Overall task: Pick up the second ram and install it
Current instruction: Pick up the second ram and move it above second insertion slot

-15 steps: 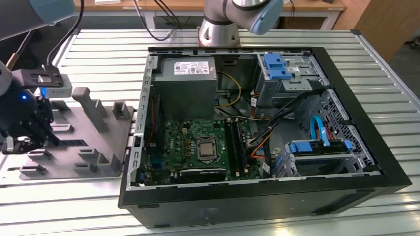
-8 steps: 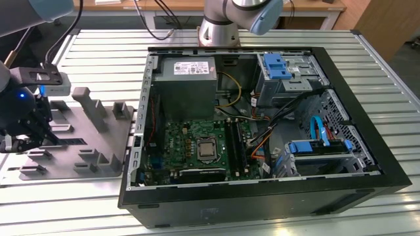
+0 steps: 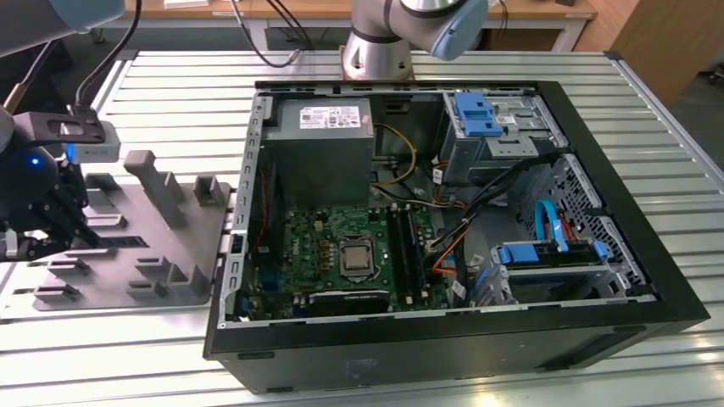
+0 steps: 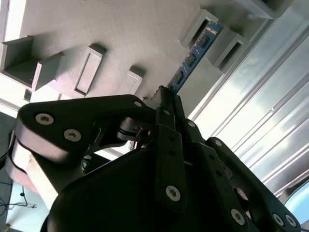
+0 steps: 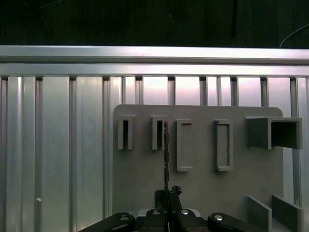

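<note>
- Second ram (image 4: pixel 193 55) is clamped near the middle of its length between the fingertips of the hand (image 4: pixel 166 96), whose jaws are closed on its flat faces.
- It hangs over the grey holder plate (image 3: pixel 203 242) at the exterior view's left, well apart from the open computer case (image 3: pixel 453 339) and its green motherboard (image 3: pixel 305 237). Plate and case both stand on the slatted metal desk (image 3: pixel 633 102).
- Gripping near the middle rather than the end probably leaves most of the length clear of the fingers.
- Its long axis runs across the fingertips, roughly level over the plate. In the first wrist view the second ram shows edge-on as a thin dark line.
- One end points at a slotted holder block (image 5: pixel 158 133). Whether it rests in that slot or hangs clear, I cannot tell.
</note>
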### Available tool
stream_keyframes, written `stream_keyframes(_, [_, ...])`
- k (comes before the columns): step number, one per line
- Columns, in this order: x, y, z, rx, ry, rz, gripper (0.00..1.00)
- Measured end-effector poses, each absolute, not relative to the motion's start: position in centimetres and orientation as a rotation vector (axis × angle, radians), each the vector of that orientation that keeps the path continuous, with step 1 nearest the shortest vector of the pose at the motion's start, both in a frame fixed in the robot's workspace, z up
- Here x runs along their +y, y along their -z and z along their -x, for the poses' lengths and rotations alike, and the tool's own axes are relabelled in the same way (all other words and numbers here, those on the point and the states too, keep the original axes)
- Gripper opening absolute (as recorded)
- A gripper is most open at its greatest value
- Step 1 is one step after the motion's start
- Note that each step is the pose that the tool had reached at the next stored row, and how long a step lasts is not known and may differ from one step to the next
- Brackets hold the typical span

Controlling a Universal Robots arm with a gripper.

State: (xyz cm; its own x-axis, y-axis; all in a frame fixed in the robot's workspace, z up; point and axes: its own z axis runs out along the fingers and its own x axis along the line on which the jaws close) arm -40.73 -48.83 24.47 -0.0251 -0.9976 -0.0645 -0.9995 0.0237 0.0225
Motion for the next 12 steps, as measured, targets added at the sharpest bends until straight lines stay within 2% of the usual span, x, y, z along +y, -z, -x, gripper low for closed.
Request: stream_keyframes(12, [-48.83, -25.41, 40.73, 2.222, -0.102, 2.169, 0.14])
